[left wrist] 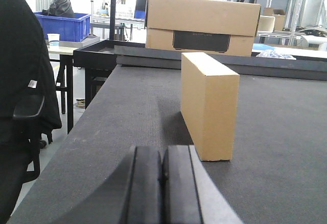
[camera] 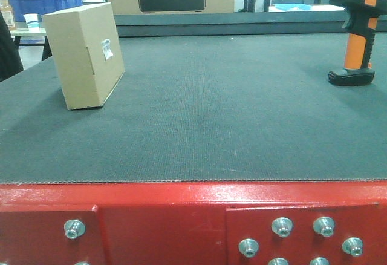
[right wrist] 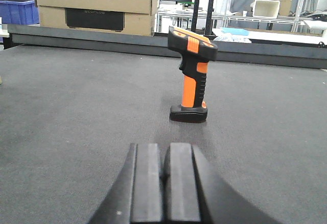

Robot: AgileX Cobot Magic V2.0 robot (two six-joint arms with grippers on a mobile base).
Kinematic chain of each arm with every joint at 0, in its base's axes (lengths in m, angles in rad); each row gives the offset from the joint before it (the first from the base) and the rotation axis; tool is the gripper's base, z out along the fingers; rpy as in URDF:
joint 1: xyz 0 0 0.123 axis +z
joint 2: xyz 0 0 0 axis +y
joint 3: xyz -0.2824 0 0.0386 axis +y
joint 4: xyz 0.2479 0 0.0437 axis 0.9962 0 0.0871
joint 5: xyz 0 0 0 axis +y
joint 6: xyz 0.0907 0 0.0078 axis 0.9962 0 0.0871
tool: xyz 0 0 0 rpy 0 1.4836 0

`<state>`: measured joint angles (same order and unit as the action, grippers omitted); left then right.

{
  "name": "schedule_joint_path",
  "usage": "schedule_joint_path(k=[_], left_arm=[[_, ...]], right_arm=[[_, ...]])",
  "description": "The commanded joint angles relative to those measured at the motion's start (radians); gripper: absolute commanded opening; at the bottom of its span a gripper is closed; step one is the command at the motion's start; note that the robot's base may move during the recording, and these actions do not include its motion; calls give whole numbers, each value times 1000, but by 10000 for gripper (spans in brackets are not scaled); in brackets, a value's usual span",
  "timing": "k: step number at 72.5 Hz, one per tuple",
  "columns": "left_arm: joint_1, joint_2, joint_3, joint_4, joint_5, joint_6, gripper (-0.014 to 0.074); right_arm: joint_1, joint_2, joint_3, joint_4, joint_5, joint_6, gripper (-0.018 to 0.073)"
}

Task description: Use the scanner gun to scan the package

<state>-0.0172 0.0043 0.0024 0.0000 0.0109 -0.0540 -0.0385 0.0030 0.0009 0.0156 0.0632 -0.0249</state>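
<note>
Boxy cardboard package [camera: 84, 56], pistol-shaped scanner gun [camera: 357, 47]

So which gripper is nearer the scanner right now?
Right. The right gripper, shut, points at the scanner, which stands upright straight ahead of it. The left gripper, also shut, faces the package at the table's other side, with no scanner in its view.

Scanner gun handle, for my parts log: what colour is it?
Scanner gun handle: bright orange, clearest in right wrist view.
</note>
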Motion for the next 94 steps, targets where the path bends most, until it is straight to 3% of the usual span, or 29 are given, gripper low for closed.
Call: schedule_joint_path(k=[1, 30, 38, 50, 62, 74, 94], left_arm=[[-4, -4, -2, 13, -33, 0, -111], [-4, -4, -2, 14, -45, 0, -111], [-4, -4, -32, 11, 22, 0, -111], [-4, 47, -243, 9, 282, 0, -111], [-4, 278, -487, 9, 491, 0, -111], [-4, 652, -740, 9, 685, 0, -111], [-8, 1109, -1064, -47, 675, 0, -111]], right_arm=[[-1, -3, -1, 2, -19, 4, -153], [-1, -3, -1, 2, -55, 4, -153], [-1, -3, -1, 2, -131, 4, -153], [-1, -3, -48, 0, -132, 4, -153], [-1, -3, -132, -71, -83, 4, -153], [-1, -3, -151, -92, -43, 4, -153], [-1, -3, -151, -90, 44, 4, -153]])
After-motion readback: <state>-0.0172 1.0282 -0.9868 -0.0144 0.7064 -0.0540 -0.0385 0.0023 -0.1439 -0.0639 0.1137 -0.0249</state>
